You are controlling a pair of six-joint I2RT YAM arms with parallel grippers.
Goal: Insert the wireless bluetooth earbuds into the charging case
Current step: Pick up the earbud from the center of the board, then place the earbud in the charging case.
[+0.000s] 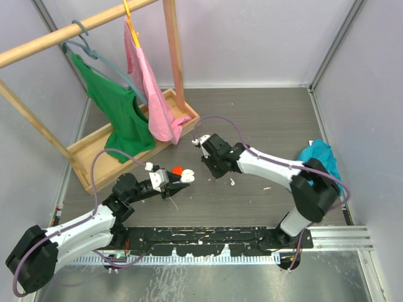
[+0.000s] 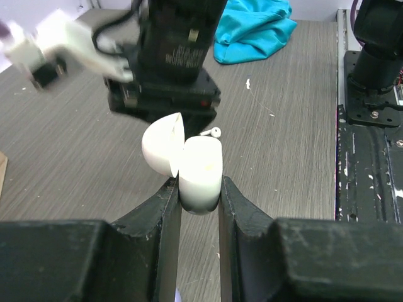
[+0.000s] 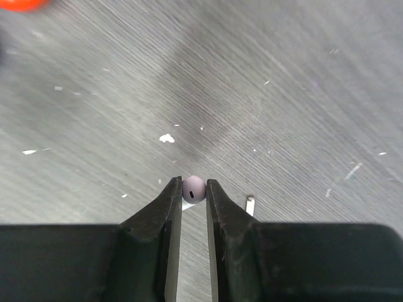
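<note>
- Left gripper clamped on white case; case upright, lid flipped open.
- Right gripper pinched shut on lilac bud, to the right of the case; can't tell if bud touches table.
- White bud lies loose on table, to the right of the case.
- Teal cloth well to the right of the case.

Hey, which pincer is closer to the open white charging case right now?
Left. The left pincer is clamped on the charging case itself; the right pincer is apart from it, down at the table, shut on a lilac earbud.
</note>
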